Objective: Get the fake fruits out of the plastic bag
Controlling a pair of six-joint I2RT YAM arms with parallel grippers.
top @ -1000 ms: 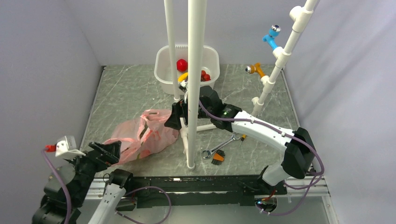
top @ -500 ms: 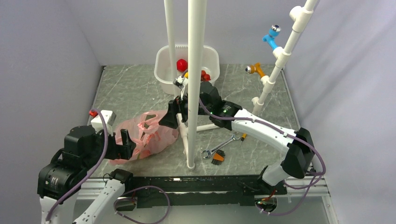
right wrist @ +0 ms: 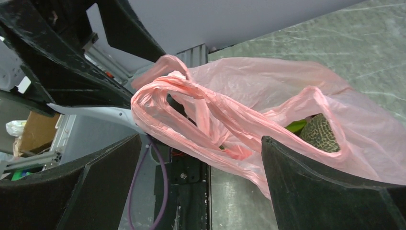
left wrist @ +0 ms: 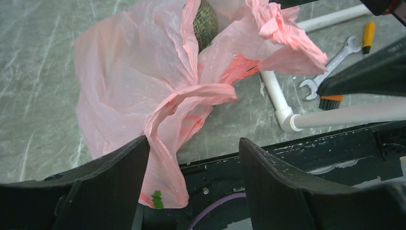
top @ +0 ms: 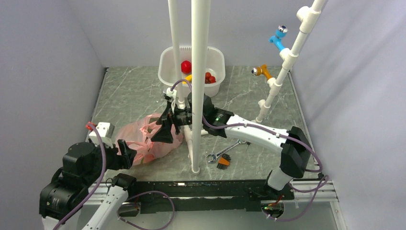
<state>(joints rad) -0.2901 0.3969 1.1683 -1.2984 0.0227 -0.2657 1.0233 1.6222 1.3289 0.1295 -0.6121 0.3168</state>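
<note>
1. Fake fruits [top: 186,66] are partly out: red pieces and a yellow piece [top: 188,76] lie in the white tub [top: 165,64] at the far side of the table [top: 129,96], while a dull-green ball [left wrist: 205,19] and a green piece [right wrist: 297,125] sit inside the plastic bag [top: 143,141], crumpled pink at front-left
2. Left gripper [left wrist: 192,143] stands wide apart astride a bag fold; right gripper [right wrist: 201,141] gapes around the loop handles [right wrist: 182,110]; neither holds anything
3. Step in hand looks like securing the bag; next, one gripper should pinch film while the other reaches the ball

The top camera looks down on the whole table [top: 134,91] from high behind. Both wrist cameras sit close to the pink bag [top: 143,143] — left facing away, right facing leftward — which all three share.
</note>
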